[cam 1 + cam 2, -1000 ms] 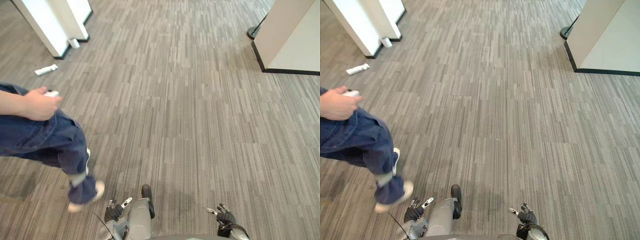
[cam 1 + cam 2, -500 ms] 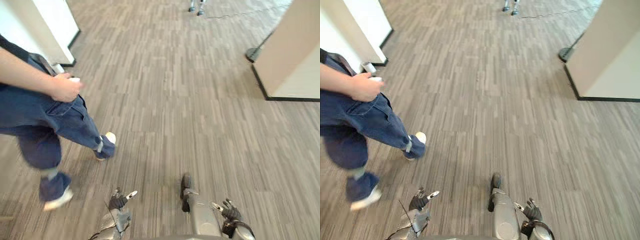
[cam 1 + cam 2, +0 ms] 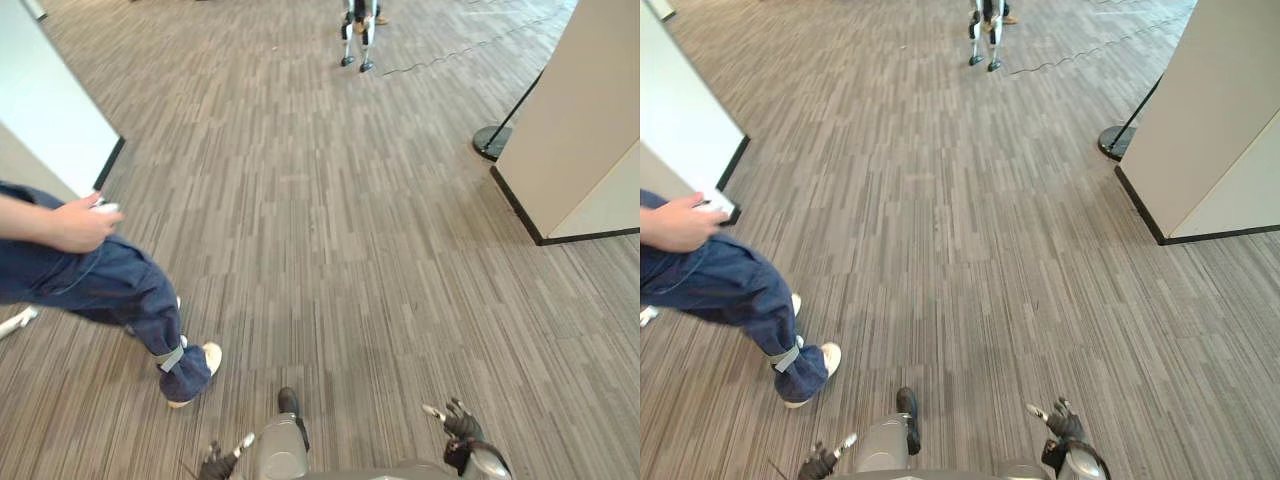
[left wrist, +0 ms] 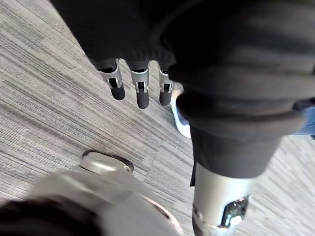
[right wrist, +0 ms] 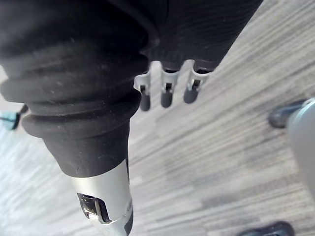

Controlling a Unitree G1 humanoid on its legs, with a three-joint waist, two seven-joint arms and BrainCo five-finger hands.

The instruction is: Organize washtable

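Left eye view: person [image 3: 120, 290] is striding close on the left; risk is robot bumping them if drifting that way. L robot hand [image 3: 213, 466] & R robot hand [image 3: 460, 428] are hanging near, fingers relaxed, empty. Where counter is lying vs. hands: can't tell.

person [image 3: 110, 285] left, partition [image 3: 580, 120] right

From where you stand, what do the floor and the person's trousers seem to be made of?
Floor: probably carpet tile, grey and matte; fine streaks in plank-like patches, no glare. Trousers: likely denim or similar cotton, dark blue and matte; it hangs in soft folds.
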